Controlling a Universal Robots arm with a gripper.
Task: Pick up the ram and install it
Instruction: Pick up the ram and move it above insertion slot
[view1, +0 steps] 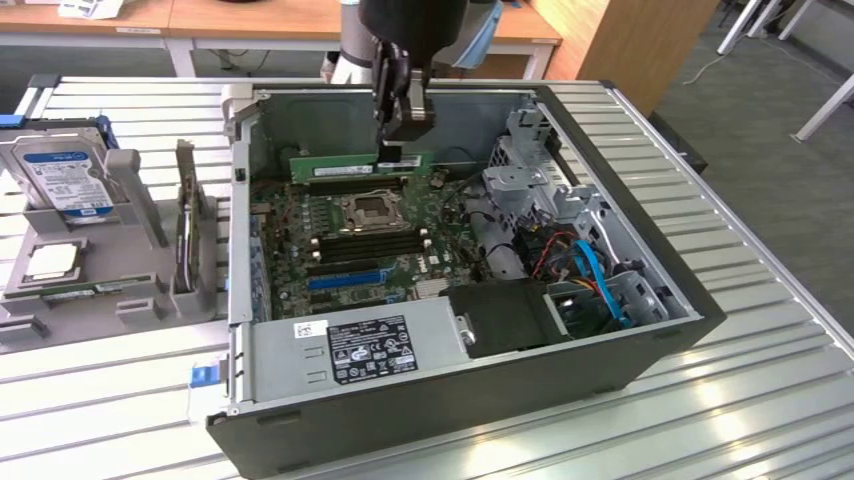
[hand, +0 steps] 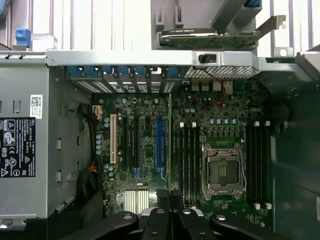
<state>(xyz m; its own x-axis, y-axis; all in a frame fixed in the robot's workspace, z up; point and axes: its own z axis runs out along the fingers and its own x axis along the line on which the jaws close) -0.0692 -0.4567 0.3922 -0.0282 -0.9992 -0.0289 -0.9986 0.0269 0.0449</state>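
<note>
At the exterior view's left, a grey rack (view1: 80, 285) on the slatted tabletop (view1: 761, 390) carries a hard drive (view1: 60, 175) and an upright expansion card (view1: 187, 215). Beside it lies the open computer case (view1: 641, 345), with its motherboard (view1: 354, 250) exposed. The ram (view1: 340, 166) is held level above the board, beyond the processor socket (view1: 371, 208) toward the case's far wall. The fingers (view1: 398, 140) are clenched on the ram's upper edge, nearer its right end. Blue cables (view1: 594, 275) occupy the right bay.

open-topped case (view1: 467, 400), motherboard (view1: 434, 262) reachable from above, flanked by power supply (view1: 360, 350) and drive cage (view1: 534, 185)
</note>
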